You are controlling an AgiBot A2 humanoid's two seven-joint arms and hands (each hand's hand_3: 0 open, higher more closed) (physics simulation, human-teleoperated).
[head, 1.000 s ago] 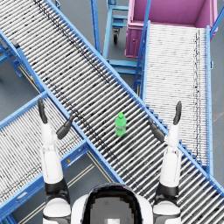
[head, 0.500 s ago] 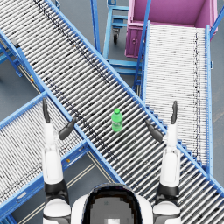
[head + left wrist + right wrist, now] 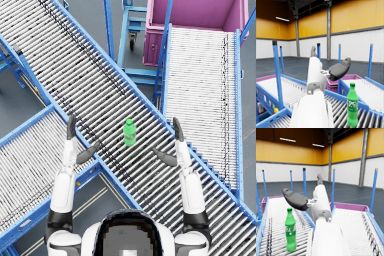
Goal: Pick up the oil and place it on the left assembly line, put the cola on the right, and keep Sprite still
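A green Sprite bottle point(image 3: 129, 133) stands upright on the long diagonal roller conveyor point(image 3: 75, 75), between my two hands. It also shows in the left wrist view as the Sprite bottle point(image 3: 352, 106) and in the right wrist view as the Sprite bottle point(image 3: 290, 230). My left hand point(image 3: 77, 142) hovers at the conveyor's left rail, fingers spread, holding nothing. My right hand point(image 3: 171, 145) hovers over the rollers to the bottle's right, also spread and empty. No oil or cola is in view.
A left side conveyor point(image 3: 25, 160) lies below my left arm. A right conveyor point(image 3: 200, 95) runs up to a pink bin point(image 3: 197, 15). Blue rails and posts point(image 3: 108, 25) border the lines.
The Sprite bottle has ridden up the diagonal conveyor, away from me. Both hands have moved inward toward the bottle and stay empty.
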